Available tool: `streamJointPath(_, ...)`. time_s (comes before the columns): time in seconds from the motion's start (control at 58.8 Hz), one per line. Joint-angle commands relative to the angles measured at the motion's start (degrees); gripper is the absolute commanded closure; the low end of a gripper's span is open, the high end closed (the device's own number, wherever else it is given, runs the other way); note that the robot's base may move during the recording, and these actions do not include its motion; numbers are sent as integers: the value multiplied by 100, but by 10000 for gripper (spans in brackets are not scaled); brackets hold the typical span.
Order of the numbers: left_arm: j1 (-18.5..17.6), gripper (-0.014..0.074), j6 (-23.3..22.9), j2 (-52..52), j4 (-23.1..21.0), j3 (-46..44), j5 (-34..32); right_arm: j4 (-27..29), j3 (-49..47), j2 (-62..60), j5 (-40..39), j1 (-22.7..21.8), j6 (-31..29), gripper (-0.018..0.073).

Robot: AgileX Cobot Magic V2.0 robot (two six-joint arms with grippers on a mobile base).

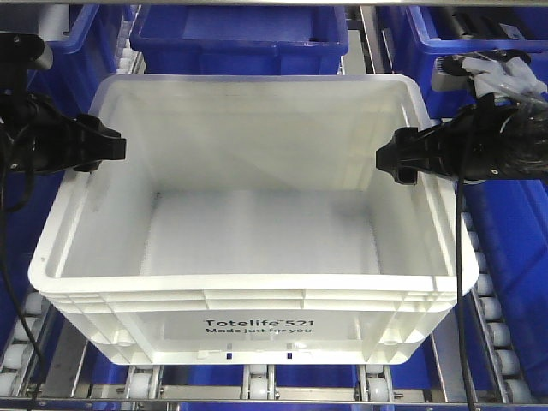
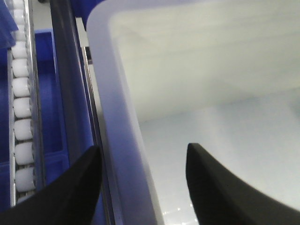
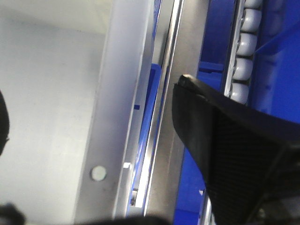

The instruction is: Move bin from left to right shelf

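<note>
White bin (image 1: 248,248) centred on roller shelf (image 1: 257,385), print side at 6 o'clock, dark blue bins (image 1: 240,38) behind at 12 o'clock and to either side. Left gripper (image 1: 116,147) at 9 o'clock on the bin's short rim, right gripper (image 1: 390,161) at 3 o'clock on the opposite rim. Left wrist view: left gripper (image 2: 143,180) spread wide, one finger outside the rim and one inside the bin (image 2: 211,93), rim running between them, no contact visible. Right wrist view: right gripper (image 3: 89,164) likewise straddling the rim, outer finger (image 3: 220,140) well off the wall over the metal rail (image 3: 183,70), inner finger only a dark sliver at frame edge; reads as open, not clamped. Risks, as judgement: uneven closing of the two sides could tilt or yaw the bin on the rollers; thin smooth rim could slip under a lift; outer right finger could snag the rail; bin could roll forward if nudged. Front view alone gives both arms' symmetry and the print; wrist views alone give finger placement either side of the rim and the gap to the rail, hidden from the front.
</note>
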Motion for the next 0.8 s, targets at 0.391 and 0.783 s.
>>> streamJointPath(0.391,-32,197,1,-237,-40,-204,-690,-212,-190,-196,-686,-7,-15,-53)
streamJointPath(0.783,-32,198,1,-226,-40,-204,-998,-212,-190,-196,-1212,-7,-15,-29)
